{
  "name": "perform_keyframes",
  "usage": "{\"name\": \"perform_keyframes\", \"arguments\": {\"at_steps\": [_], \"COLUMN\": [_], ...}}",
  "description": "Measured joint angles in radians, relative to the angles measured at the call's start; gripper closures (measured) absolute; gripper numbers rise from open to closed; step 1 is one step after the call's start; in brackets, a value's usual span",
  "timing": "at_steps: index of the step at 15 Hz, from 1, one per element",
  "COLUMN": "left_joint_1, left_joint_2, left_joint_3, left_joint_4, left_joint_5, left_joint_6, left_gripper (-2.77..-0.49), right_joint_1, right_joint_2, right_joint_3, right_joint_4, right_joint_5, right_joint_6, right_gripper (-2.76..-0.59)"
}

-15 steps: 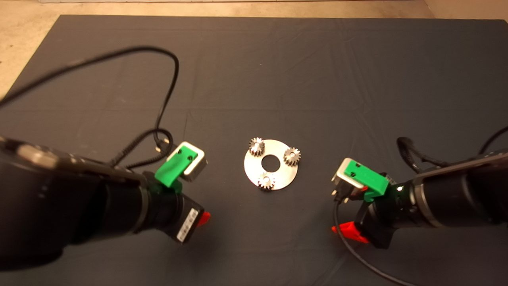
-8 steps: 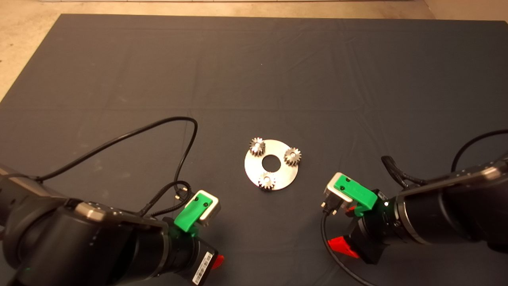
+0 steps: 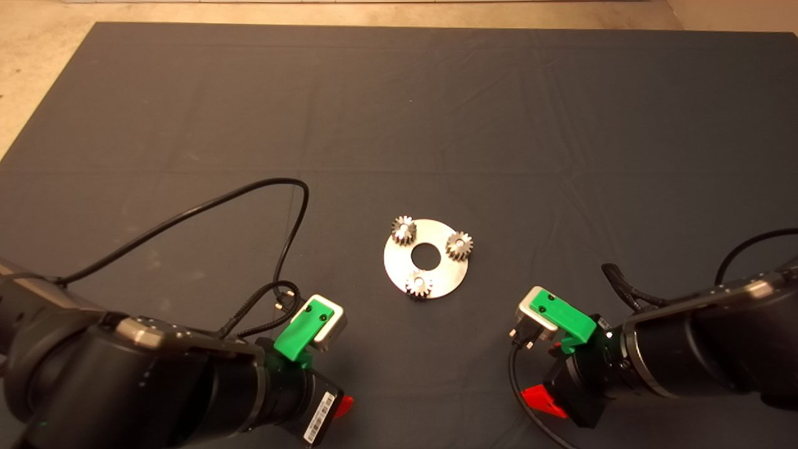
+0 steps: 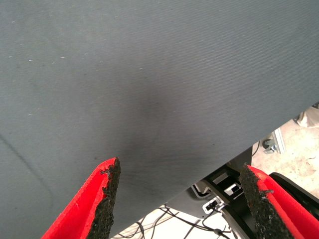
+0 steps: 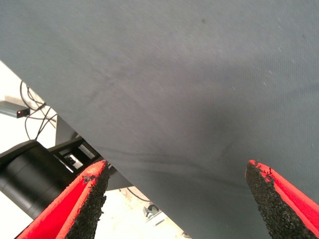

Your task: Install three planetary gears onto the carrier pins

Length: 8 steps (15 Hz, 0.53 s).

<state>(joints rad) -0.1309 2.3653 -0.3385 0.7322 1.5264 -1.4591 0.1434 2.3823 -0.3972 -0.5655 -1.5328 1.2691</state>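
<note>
Head view first: I read the job as finished. All three planetary gears [image 3: 404,229] [image 3: 459,245] [image 3: 419,284] sit around the shiny disc [image 3: 451,272], each over one of the carrier pins, whose bright tips show at the centre of each gear, spaced evenly about the central hole. They look level, so I judge them fully seated rather than perched on the stud tips, though I cannot confirm the depth from above.

I have my left pincer [image 4: 182,199] low over the near left part of the surface [image 3: 399,112], well apart from the disc, released with nothing between its pads. My right pincer [image 5: 174,199] mirrors it on the near right, also spread wide and empty. Both wrist views show only bare mat and the floor beyond its edge. Parking them out here keeps the fingers and trailing cables from brushing the assembly.
</note>
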Motion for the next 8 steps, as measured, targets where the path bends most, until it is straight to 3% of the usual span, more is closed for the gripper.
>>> {"name": "perform_keyframes", "arguments": {"at_steps": [8], "left_joint_1": [0.0], "left_joint_2": [-0.052], "left_joint_3": [0.0], "left_joint_4": [0.003], "left_joint_5": [0.0], "left_joint_6": [0.0], "left_gripper": [-1.64], "right_joint_1": [-0.003], "right_joint_2": [-0.003], "right_joint_3": [0.0], "right_joint_4": [-0.004], "right_joint_5": [-0.001], "right_joint_6": [0.0], "right_gripper": [-2.02]}}
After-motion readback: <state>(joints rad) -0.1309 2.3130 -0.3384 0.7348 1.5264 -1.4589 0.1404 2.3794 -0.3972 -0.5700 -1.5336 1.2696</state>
